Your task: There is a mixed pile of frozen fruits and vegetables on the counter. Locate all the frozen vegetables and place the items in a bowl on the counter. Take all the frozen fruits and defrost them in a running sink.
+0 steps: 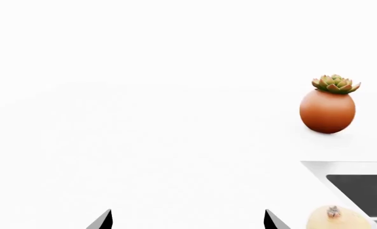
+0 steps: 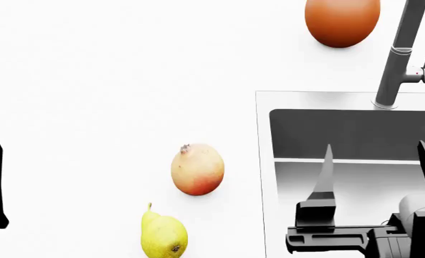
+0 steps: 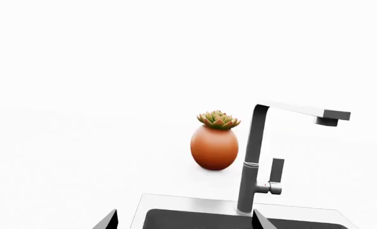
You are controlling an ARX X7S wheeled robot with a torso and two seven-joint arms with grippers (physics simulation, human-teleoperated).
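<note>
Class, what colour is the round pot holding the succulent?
Terracotta orange pot, clearest in the right wrist view.

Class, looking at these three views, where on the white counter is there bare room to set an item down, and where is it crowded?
Free: the wide stretch of white counter left of the grey steel sink, behind the round yellow-red pomegranate. Crowded: the near strip holding the pomegranate and yellow-green pear, and the back corner between round orange plant pot and grey faucet.

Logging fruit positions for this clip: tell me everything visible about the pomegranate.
The pomegranate is a round, smooth-skinned fruit, pale yellow shading to red on its lower side, with a small brownish crown tip at its upper left in the head view. It lies on the white counter, just left of the sink rim, apart from the pear nearer the robot. Nothing grips or touches it. The left wrist view catches only its top.
</note>
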